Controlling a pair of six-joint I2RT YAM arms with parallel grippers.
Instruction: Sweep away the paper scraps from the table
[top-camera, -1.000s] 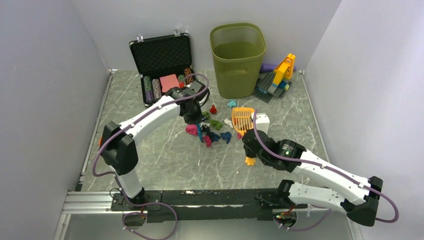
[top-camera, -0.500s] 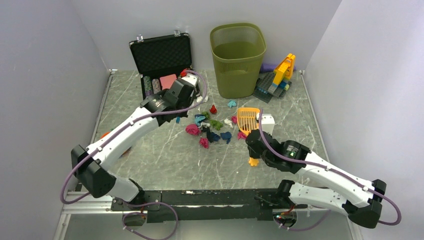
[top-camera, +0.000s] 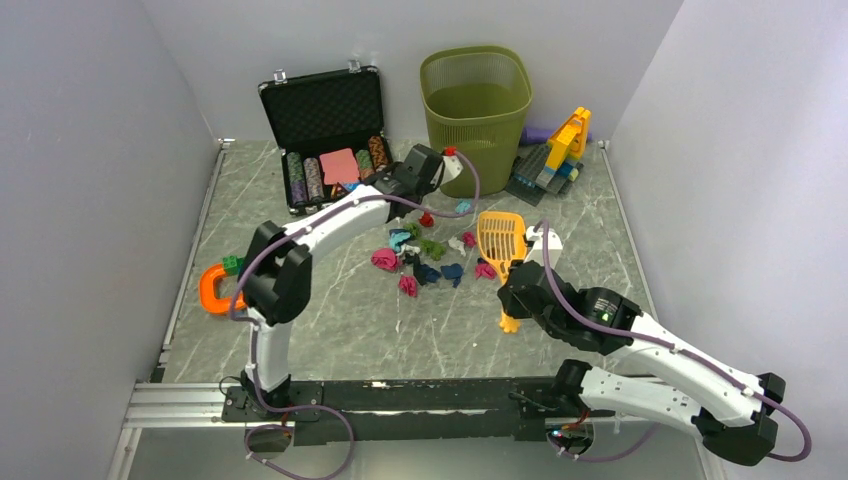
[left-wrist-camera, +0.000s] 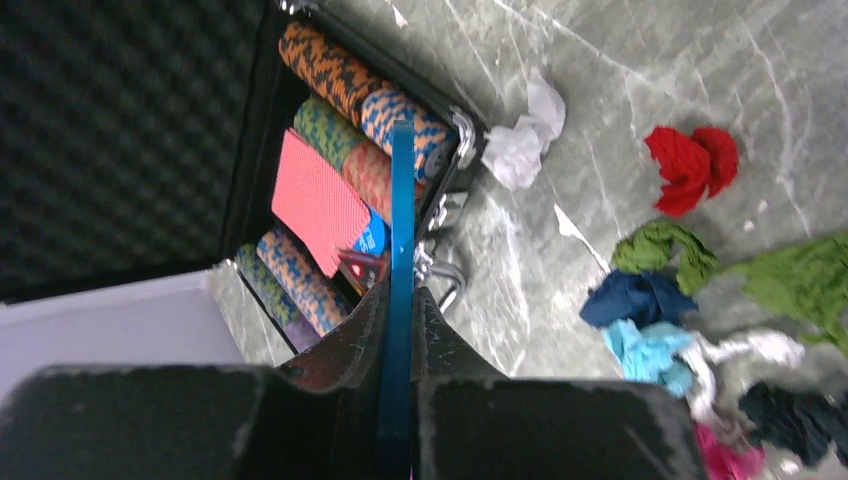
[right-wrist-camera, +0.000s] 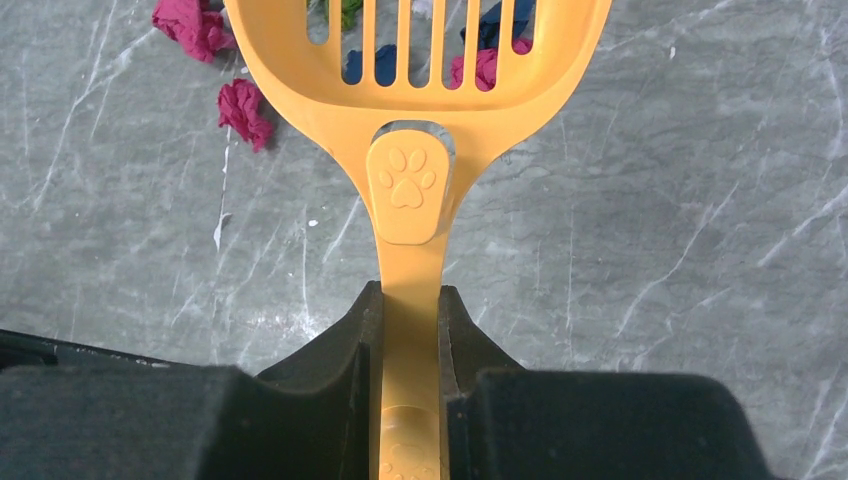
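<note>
While our left gripper (left-wrist-camera: 400, 305) clamps a thin blue tool (left-wrist-camera: 402, 200) by the chip case (left-wrist-camera: 120, 120) and our right gripper (right-wrist-camera: 410, 300) clamps the orange scoop (right-wrist-camera: 405, 190) beside the paper scraps (top-camera: 425, 255) clustered on the table (top-camera: 350, 320), we judge gathering underway, next needing that tool to push scraps scoopward.

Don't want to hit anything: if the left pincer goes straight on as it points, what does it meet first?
Likely the chips in the case, just past the blue blade's tip; depth is unclear.
</note>
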